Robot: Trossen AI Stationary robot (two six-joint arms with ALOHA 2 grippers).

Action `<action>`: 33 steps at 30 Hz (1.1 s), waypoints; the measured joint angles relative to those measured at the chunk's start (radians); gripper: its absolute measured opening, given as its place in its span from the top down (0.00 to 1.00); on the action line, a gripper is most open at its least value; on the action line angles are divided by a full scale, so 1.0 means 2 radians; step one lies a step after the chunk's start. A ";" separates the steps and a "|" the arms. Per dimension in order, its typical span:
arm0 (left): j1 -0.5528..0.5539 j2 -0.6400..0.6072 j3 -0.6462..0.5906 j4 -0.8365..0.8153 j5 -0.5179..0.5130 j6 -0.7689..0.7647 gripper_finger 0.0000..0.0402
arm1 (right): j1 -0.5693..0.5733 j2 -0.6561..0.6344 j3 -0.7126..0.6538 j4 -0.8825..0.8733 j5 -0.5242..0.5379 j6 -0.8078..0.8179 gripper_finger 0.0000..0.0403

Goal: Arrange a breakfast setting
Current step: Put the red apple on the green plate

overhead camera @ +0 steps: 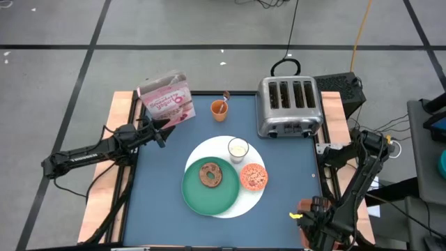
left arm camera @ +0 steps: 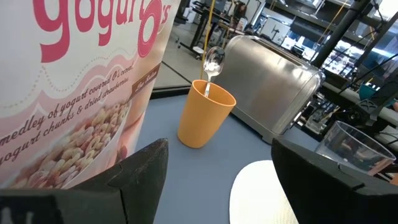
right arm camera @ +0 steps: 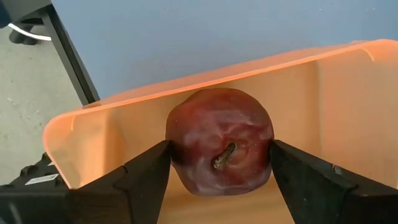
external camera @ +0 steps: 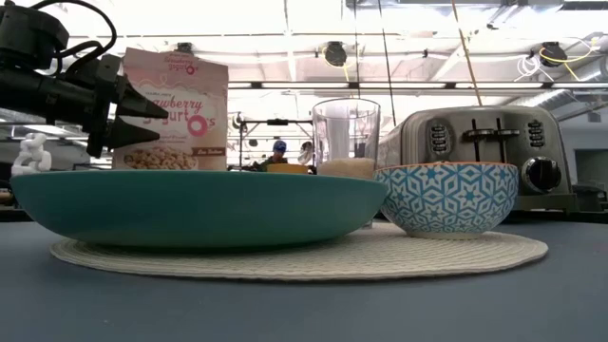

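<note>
A white round mat [overhead camera: 259, 199] lies mid-table. On it rest a green plate [overhead camera: 195, 194] with a brown bagel [overhead camera: 210, 174], a small milky glass [overhead camera: 238, 148] and an orange-pink patterned bowl [overhead camera: 254, 177]. A metal spoon [left arm camera: 212, 59] stands in an orange cup [overhead camera: 220, 109]. My left gripper [overhead camera: 159, 132] is open and empty beside the pink cereal box [overhead camera: 167, 97]. My right gripper [right arm camera: 221, 155] is at the table's near right corner, open over a dark red fruit [right arm camera: 219, 140] inside an orange bin [right arm camera: 348, 93]. My right gripper holds its two fingers open over the dark red fruit, not yet gripping it. The stem end faces the wrist camera. The fruit is inside the orange bin; whether it rests on the bin's floor or is lifted, I cannot tell.
A silver four-slot toaster [overhead camera: 289, 106] stands at the far right of the table. The cereal box stands upright at the far left corner, the orange cup just to its right. Bare blue tabletop [overhead camera: 160, 181] shows left of the mat and at the near right.
</note>
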 joint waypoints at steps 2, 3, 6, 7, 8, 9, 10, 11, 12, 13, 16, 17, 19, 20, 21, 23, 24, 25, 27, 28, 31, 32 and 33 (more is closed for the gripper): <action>0.000 0.000 0.000 0.000 0.000 0.000 0.29 | 0.000 0.000 0.000 0.001 0.000 -0.007 0.34; 0.000 0.000 0.000 0.000 0.000 0.000 0.29 | 0.000 0.000 0.000 0.003 0.000 -0.007 0.34; 0.000 0.000 0.000 0.000 0.000 0.000 0.29 | 0.000 0.000 0.000 0.007 0.000 -0.008 0.34; 0.000 0.000 0.000 0.000 0.000 0.000 0.29 | 0.000 0.000 0.000 0.007 0.000 -0.008 0.34; 0.000 0.000 0.000 0.000 0.000 0.000 0.29 | 0.000 0.000 0.000 0.007 0.000 -0.008 0.34; 0.000 0.000 0.000 0.000 0.000 0.000 0.29 | 0.000 0.000 0.000 0.007 0.000 -0.008 0.34; 0.000 0.000 0.000 0.000 0.000 0.000 0.29 | 0.000 0.000 0.000 0.006 0.000 -0.008 0.34; 0.000 0.000 0.000 0.000 0.000 0.000 0.29 | 0.000 0.000 0.000 0.006 -0.001 -0.008 0.33; 0.000 0.000 0.000 0.000 0.000 0.000 0.29 | 0.000 0.000 0.000 0.006 -0.004 -0.009 0.32; 0.000 0.000 0.000 0.000 0.000 0.000 0.29 | 0.000 0.000 0.000 0.005 -0.013 -0.012 0.31; 0.000 0.000 0.000 0.000 0.000 0.000 0.29 | 0.000 0.000 0.000 -0.004 -0.052 -0.021 0.25; 0.000 0.000 0.000 0.000 0.000 0.000 0.29 | 0.000 0.000 0.000 -0.009 -0.063 -0.022 0.23; 0.000 0.000 0.000 0.000 0.000 0.000 0.29 | 0.001 0.000 0.000 -0.019 -0.065 -0.021 0.19; 0.000 0.000 0.000 0.000 0.000 0.000 0.29 | 0.000 0.000 0.000 -0.021 -0.065 -0.021 0.17; 0.000 0.000 0.000 0.000 0.000 0.000 0.29 | 0.000 0.000 0.000 -0.022 -0.063 -0.022 0.15; 0.000 0.000 0.000 0.000 0.000 0.000 0.29 | 0.000 0.000 0.000 -0.022 -0.063 -0.021 0.13; 0.000 0.000 0.000 0.000 0.000 0.000 0.29 | 0.000 0.000 0.000 -0.021 -0.061 -0.021 0.12; 0.000 0.000 0.000 0.000 0.000 0.000 0.29 | 0.000 0.000 0.000 -0.020 -0.061 -0.022 0.11; 0.000 0.000 0.000 0.000 0.000 0.000 0.29 | 0.002 0.000 0.000 -0.020 -0.062 -0.026 0.10; 0.000 0.000 0.000 0.000 0.000 0.000 0.29 | 0.002 0.000 0.000 -0.020 -0.062 -0.034 0.10; 0.000 0.000 0.000 0.000 0.000 0.000 0.29 | 0.002 0.000 0.000 -0.021 -0.057 -0.065 0.10; 0.000 0.000 0.000 0.000 0.000 0.000 0.29 | 0.002 0.000 0.000 -0.021 -0.050 -0.075 0.10; 0.000 0.000 0.000 0.000 0.000 0.000 0.29 | 0.002 0.000 0.000 -0.020 -0.046 -0.085 0.10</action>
